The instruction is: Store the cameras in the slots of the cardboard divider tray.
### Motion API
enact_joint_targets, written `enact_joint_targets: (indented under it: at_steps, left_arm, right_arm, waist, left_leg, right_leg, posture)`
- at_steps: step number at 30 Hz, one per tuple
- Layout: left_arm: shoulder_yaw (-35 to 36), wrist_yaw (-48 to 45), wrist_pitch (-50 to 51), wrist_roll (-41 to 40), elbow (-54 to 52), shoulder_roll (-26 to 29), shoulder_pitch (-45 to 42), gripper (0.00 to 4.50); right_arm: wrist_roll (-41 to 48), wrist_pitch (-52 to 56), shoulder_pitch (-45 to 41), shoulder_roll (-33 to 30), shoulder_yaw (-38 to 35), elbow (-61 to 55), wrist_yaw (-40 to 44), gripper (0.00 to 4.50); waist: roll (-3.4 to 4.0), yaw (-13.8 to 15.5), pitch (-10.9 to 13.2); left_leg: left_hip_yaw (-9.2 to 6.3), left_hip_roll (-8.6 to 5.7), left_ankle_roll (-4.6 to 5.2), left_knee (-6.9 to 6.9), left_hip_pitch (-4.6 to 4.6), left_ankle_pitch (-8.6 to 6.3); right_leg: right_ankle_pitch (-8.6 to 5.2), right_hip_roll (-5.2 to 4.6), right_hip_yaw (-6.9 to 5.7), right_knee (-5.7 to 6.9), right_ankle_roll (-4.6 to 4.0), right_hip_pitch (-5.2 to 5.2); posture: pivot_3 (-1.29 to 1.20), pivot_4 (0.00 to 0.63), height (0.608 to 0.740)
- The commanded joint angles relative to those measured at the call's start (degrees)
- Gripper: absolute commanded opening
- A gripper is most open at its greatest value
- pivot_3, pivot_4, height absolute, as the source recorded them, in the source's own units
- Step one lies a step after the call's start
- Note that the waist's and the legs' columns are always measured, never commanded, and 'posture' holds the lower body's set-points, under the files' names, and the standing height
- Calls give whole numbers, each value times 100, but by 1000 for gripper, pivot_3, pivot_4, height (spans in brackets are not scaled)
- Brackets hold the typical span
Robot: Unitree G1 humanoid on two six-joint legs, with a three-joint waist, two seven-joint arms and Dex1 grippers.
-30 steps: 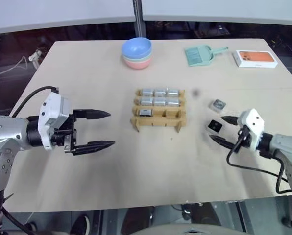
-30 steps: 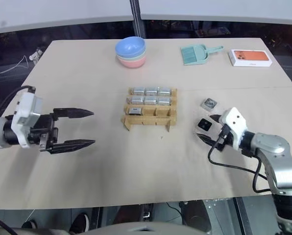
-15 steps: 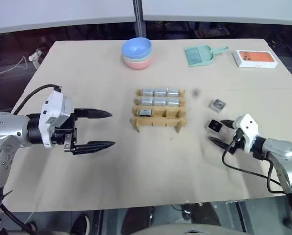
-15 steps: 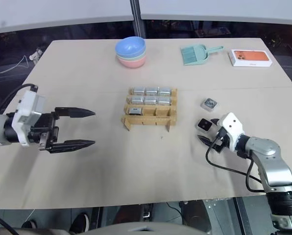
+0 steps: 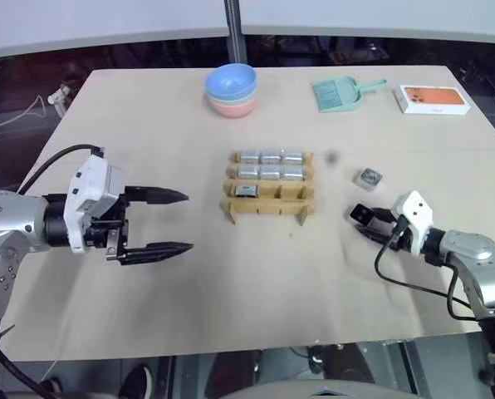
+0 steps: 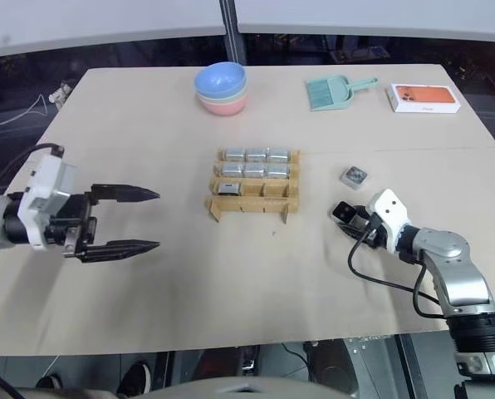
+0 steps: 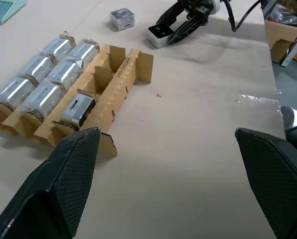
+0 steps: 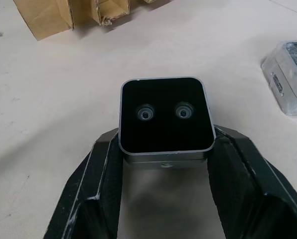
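The cardboard divider tray (image 5: pixel 264 205) stands mid-table with several silver cameras (image 5: pixel 270 156) in its back rows and one in the front row (image 5: pixel 245 190). To its right, a camera with a black face (image 8: pixel 165 117) lies flat on the table, and my right gripper (image 8: pixel 166 133) is shut on its two sides. In the head view that gripper (image 5: pixel 360 218) is low over the table. Another loose camera (image 5: pixel 369 176) lies just beyond it. Left of the tray, my left gripper (image 5: pixel 188 221) hovers open and empty, pointing at the tray.
At the back of the table stands a stack of bowls (image 5: pixel 232 89), with a teal dustpan (image 5: pixel 339 91) and an orange-and-white box (image 5: pixel 433 98) to its right. Bare tabletop lies in front of the tray.
My right gripper sank a little toward the table and its fingers closed in on the black-faced camera. The left arm kept still.
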Motion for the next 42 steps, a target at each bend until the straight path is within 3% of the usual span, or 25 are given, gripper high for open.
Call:
enact_joint_targets:
  at_steps: [1,9,16,20,24,31,42]
  left_arm:
    - [242,0,-18,-59,-127,94,18,4500]
    - [2,548,412,-209,-199,-140,-81,4500]
    - [-1002,2502,2054,-1485,-836,-1843,-222,4500]
    - [-1157,3048,2369,-2009,-831,-2512,-386,4500]
    - [-1121,3398,2498,-2267,-515,-2836,-710,4500]
    - [-1172,3230,2607,-2456,-587,-2685,-471,4500]
    - [-1161,3154,2483,-2548,-622,-2683,-443,4500]
  right_arm:
    - [44,-167,-44,-19,-66,-86,15,1862]
    - [-323,-476,-589,4,326,-884,-121,1862]
    - [-1283,-2195,-1011,570,1363,-1633,-353,1862]
    - [-1723,-2887,-1110,492,1759,-1694,-263,1862]
    - [-2100,-3660,-1305,325,1941,-1495,-240,1862]
    - [-2337,-4422,-1437,314,1821,-1140,-562,1862]
    - [-2506,-4508,-1359,495,2006,-1252,-757,1862]
  waist:
    - [0,-1,0]
    - [2,-23,1]
    - [-21,34,-7]
    - [-28,26,-7]
    - [-27,21,-6]
    - [-27,-6,-6]
    - [-27,17,-6]
  left_leg:
    - [0,0,0,0,0,0]
    - [-3,2,0,1,3,0]
    - [-22,8,-1,13,-3,0]
    - [-21,4,-1,30,-10,0]
    - [-30,-3,0,38,11,0]
    - [-28,0,-1,38,45,0]
    - [-25,4,0,38,45,0]
  right_leg:
    - [0,0,0,0,0,0]
    - [0,3,6,3,1,-2]
    - [15,12,3,12,-19,1]
    - [16,-12,7,9,-19,4]
    - [15,-9,-5,11,-21,27]
    - [2,6,0,14,-42,51]
    - [1,2,7,12,-45,53]
  posture:
    - [0,150,740]
    - [0,150,740]
    - [0,150,740]
    - [0,150,740]
    - [0,150,740]
    - [0,150,740]
    - [0,150,740]
